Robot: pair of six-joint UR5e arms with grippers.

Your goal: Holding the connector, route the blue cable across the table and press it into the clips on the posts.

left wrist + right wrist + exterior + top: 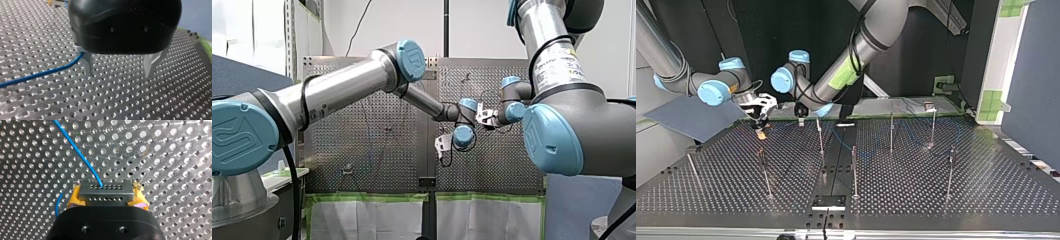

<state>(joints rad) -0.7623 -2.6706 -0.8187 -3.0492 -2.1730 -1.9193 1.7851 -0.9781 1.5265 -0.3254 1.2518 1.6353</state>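
My right tool (106,194) clamped on grey perforated metal connector (105,191) over tabletop (936,190), far-left in top view, my left tool (118,72) apart beside thin blue cable (37,74); I'd hold tension, feeding low toward slim metal posts (820,135).

A grey sheet (695,120) lies at the top view's left.

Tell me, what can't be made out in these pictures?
Left wrist view: the cable vanishes behind the left end effector.
Top view: the posts are too thin to show clips, or whether the cable sits in any.
Front view: the left arm and right arm hide the connector.
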